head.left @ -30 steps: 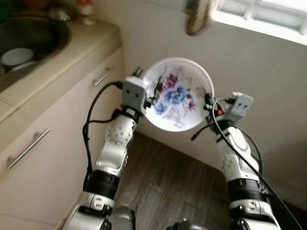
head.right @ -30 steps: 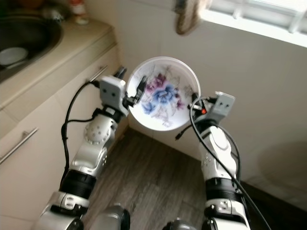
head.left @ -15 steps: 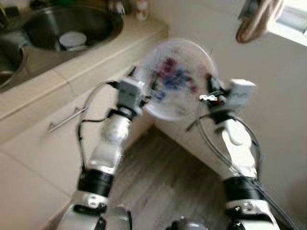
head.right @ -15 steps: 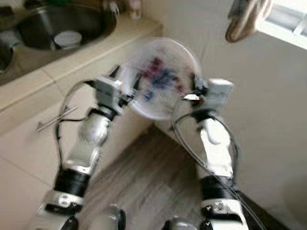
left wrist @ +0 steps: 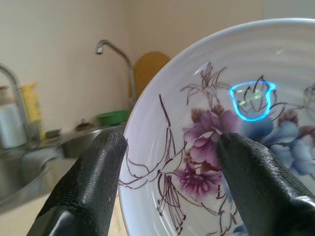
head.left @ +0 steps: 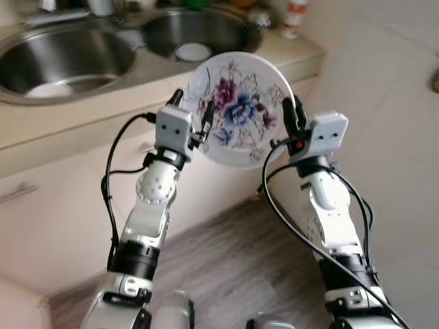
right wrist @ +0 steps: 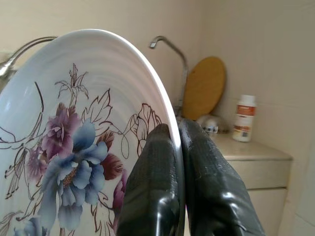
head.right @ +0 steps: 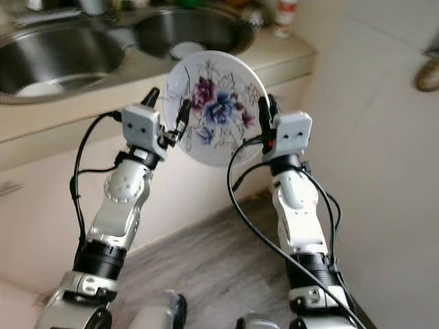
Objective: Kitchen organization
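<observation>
A white plate (head.left: 240, 113) painted with purple and blue flowers is held up on edge between both arms, in front of the sink counter. My left gripper (head.left: 194, 110) straddles its left rim, one finger on the painted face and the other behind the rim (left wrist: 172, 140). My right gripper (head.left: 293, 113) is pinched tight on the opposite rim, fingers almost touching (right wrist: 178, 130). The plate's back side is hidden.
A beige counter (head.left: 137, 116) holds a double steel sink: left basin (head.left: 62, 58) and right basin (head.left: 199, 31), with a white dish (head.left: 193, 51) in the right one. A bottle (head.left: 293, 17) stands at the counter's end. Faucet (right wrist: 170, 44) and wooden board (right wrist: 204, 86) stand behind. Wood floor (head.left: 233, 274) lies below.
The whole view has swung toward the sink counter, so the camera turned. The plate stays gripped by the right gripper as before.
</observation>
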You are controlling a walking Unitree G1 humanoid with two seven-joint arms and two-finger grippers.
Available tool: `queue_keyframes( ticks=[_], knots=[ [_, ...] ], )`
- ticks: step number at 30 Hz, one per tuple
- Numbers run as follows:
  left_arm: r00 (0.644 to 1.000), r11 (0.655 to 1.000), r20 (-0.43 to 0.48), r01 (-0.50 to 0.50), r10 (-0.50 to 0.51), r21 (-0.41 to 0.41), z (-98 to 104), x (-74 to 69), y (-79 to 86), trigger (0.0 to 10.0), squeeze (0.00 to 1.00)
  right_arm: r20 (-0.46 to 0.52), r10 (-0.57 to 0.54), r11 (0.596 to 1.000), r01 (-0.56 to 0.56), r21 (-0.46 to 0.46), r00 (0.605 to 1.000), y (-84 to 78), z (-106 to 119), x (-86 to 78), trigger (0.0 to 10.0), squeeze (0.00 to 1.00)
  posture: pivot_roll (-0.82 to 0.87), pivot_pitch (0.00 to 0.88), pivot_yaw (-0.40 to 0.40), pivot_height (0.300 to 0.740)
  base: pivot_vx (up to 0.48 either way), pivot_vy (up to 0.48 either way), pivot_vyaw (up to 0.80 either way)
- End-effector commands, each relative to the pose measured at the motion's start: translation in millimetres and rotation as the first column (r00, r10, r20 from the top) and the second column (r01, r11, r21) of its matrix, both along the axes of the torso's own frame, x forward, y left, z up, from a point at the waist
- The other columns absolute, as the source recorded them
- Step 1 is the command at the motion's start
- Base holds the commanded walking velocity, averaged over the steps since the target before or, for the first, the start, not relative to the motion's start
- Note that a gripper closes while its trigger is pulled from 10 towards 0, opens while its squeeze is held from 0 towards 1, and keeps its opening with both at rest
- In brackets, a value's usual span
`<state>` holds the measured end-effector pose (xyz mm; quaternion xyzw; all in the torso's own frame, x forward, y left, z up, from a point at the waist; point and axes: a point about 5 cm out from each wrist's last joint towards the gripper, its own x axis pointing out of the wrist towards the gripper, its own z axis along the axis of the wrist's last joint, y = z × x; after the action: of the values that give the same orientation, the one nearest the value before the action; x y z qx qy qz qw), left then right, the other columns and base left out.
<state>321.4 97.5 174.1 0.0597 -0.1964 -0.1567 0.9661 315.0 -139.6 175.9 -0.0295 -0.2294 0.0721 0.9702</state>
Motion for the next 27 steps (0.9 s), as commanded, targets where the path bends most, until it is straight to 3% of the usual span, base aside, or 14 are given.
queue_keyframes(
  ticks=[1, 11, 12, 13, 14, 15, 16, 20, 27],
  knots=[
    [1.0, 1.0, 0.022, 0.019, -0.019, 0.005, 5.0, -0.9, -5.1, 10.0, 0.0, 0.079, -0.029, 1.0, 0.029, 0.0, 0.996, -2.6, 14.7, -1.4, 0.0, 0.0, 0.02, 0.0, -0.085, 0.74, 0.0, 0.0, 0.8],
    [1.0, 1.0, 0.026, 0.015, -0.015, 0.004, 5.9, 0.6, -5.1, 10.0, 0.0, 0.155, -0.17, 0.985, 0.172, 0.006, 0.973, -16.2, 26.9, 0.2, 0.0, 0.0, 0.03, 0.0, -0.087, 0.74, 0.0, 0.0, 0.8],
    [1.0, 1.0, 0.027, 0.015, -0.015, 0.004, 6.1, 0.8, -5.0, 10.0, 0.0, 0.163, -0.216, 0.976, 0.217, 0.016, 0.963, -21.1, 30.8, 1.1, 4.2, 0.0, 0.03, 0.0, -0.087, 0.74, 0.0, 0.0, 0.0],
    [1.0, 1.0, 0.027, 0.015, -0.015, 0.004, 6.2, 0.8, -5.0, 10.0, 0.0, 0.163, -0.231, 0.973, 0.23, 0.022, 0.959, -22.8, 31.9, 1.4, 4.2, 0.0, 0.03, 0.0, -0.087, 0.74, 0.0, 0.0, 0.0],
    [1.0, 1.0, 0.027, 0.015, -0.015, 0.004, 6.2, 0.9, -4.9, 10.0, 0.0, 0.161, -0.244, 0.97, 0.242, 0.035, 0.956, -24.7, 32.8, 1.7, 7.3, 0.0, 0.02, 0.0, -0.087, 0.74, 0.0, 0.0, 0.0],
    [1.0, 1.0, 0.027, 0.015, -0.015, 0.004, 6.2, 1.0, -4.9, 10.0, 0.0, 0.159, -0.251, 0.968, 0.247, 0.044, 0.955, -25.7, 33.1, 1.8, 7.3, 0.0, 0.02, 0.0, -0.087, 0.74, 0.0, 0.0, 0.0],
    [0.999, 1.0, 0.028, 0.016, -0.016, 0.004, 6.3, 1.0, -4.8, 10.0, 0.0, 0.155, -0.248, 0.968, 0.239, 0.078, 0.956, -27.5, 34.6, 2.2, 10.0, 0.0, 0.02, 0.0, -0.086, 0.74, 0.0, 0.0, 0.0],
    [0.999, 1.0, 0.029, 0.018, -0.018, 0.004, 6.6, 1.3, -4.3, 10.0, 0.0, 0.117, -0.272, 0.948, 0.245, 0.205, 0.955, -36.8, 37.9, 5.5, 10.0, 0.0, 0.02, 0.0, -0.082, 0.74, 0.0, 0.0, 0.0],
    [0.999, 1.0, 0.038, 0.025, -0.025, 0.0, 8.0, 0.8, -3.9, 10.0, 0.0, 0.169, -0.297, 0.949, 0.27, 0.162, 0.94, -33.7, 42.7, 2.2, 10.0, 0.0, 0.03, 0.0, -0.08, 0.74, 0.126, 0.0, 0.0]
  ],
)
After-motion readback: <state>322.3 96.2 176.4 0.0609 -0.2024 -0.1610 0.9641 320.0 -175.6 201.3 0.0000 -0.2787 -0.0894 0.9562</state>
